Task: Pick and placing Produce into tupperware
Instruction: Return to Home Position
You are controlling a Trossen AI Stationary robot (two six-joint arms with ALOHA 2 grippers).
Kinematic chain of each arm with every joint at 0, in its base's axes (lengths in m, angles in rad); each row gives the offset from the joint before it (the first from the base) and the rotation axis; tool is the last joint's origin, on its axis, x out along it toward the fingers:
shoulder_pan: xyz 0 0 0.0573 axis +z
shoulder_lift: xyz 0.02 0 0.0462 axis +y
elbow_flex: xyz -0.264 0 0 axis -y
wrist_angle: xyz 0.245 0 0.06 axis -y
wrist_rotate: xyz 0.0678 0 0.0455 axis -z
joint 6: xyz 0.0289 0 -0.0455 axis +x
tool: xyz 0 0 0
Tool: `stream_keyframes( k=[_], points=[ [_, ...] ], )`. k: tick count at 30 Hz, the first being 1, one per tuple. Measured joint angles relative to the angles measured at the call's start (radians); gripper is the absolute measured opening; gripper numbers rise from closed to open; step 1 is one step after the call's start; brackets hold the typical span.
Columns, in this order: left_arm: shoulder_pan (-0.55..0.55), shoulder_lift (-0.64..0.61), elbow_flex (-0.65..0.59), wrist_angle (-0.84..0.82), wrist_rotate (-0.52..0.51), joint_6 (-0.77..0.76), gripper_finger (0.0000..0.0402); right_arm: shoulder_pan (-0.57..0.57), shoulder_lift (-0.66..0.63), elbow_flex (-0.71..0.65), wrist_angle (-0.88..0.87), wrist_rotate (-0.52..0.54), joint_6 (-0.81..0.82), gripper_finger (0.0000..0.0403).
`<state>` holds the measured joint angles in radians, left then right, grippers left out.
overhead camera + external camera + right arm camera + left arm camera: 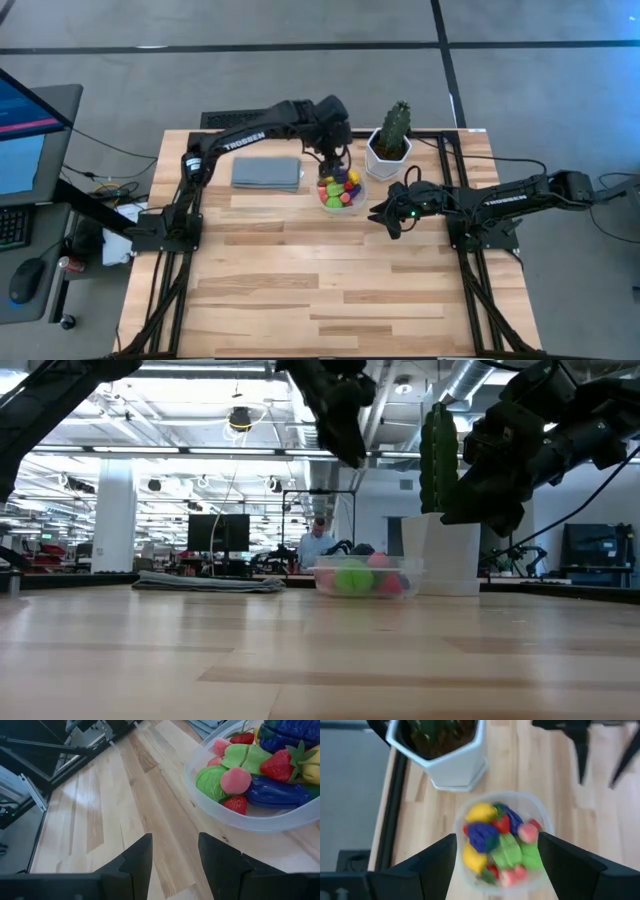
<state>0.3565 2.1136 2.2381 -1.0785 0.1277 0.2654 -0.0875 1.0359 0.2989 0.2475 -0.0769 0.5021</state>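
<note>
The tupperware (pixel 341 194) is a small round clear container standing on the wooden table; it also shows in the low view (pixel 367 577), left wrist view (pixel 540 817) and right wrist view (pixel 240 817). Several toy produce pieces (pixel 497 845) lie inside it: yellow, green, purple, red and pink (pixel 235 780). My left gripper (pixel 335 160) hangs above the container's far side, open and empty (pixel 497 851). My right gripper (pixel 385 215) hovers off the table to the container's right, open and empty (pixel 175 852).
A potted cactus in a white pot (pixel 390 145) stands right behind and to the right of the container. A folded grey-blue cloth (pixel 267 172) lies to its left. Bare wood (pixel 320 280) stretches toward the near edge. A person sits in the room beyond (pixel 317 542).
</note>
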Motion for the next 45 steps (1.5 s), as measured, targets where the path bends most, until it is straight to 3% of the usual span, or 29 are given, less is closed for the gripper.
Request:
stream_keyframes(
  k=[6,14,16,22,28,35,45],
  points=[
    [-0.021,-0.001,0.117,-0.192,0.004,0.036,0.0270,-0.004,0.000,0.000,0.000,0.005,0.003,0.0182],
    [-0.058,-0.085,0.103,-0.205,0.007,0.034,0.0270,-0.049,0.000,0.000,0.032,0.003,0.005,0.0182],
    [-0.071,-0.119,0.103,-0.174,0.048,0.048,0.0270,-0.060,0.000,0.000,0.062,0.003,0.005,0.0182],
    [-0.076,-0.242,0.100,-0.042,0.307,0.107,0.0270,-0.077,0.000,0.000,0.135,0.001,-0.030,0.0182],
    [-0.067,-0.338,0.043,0.012,0.349,0.104,0.0270,-0.063,-0.001,0.000,0.189,-0.008,-0.098,0.0182],
    [-0.082,-0.495,-0.193,0.216,0.291,0.008,0.0270,-0.048,-0.002,0.000,0.295,-0.009,-0.155,0.0182],
    [-0.144,-0.858,-0.809,0.739,0.040,-0.140,0.0270,-0.051,-0.002,0.000,0.338,-0.037,-0.174,0.0182]
  ],
)
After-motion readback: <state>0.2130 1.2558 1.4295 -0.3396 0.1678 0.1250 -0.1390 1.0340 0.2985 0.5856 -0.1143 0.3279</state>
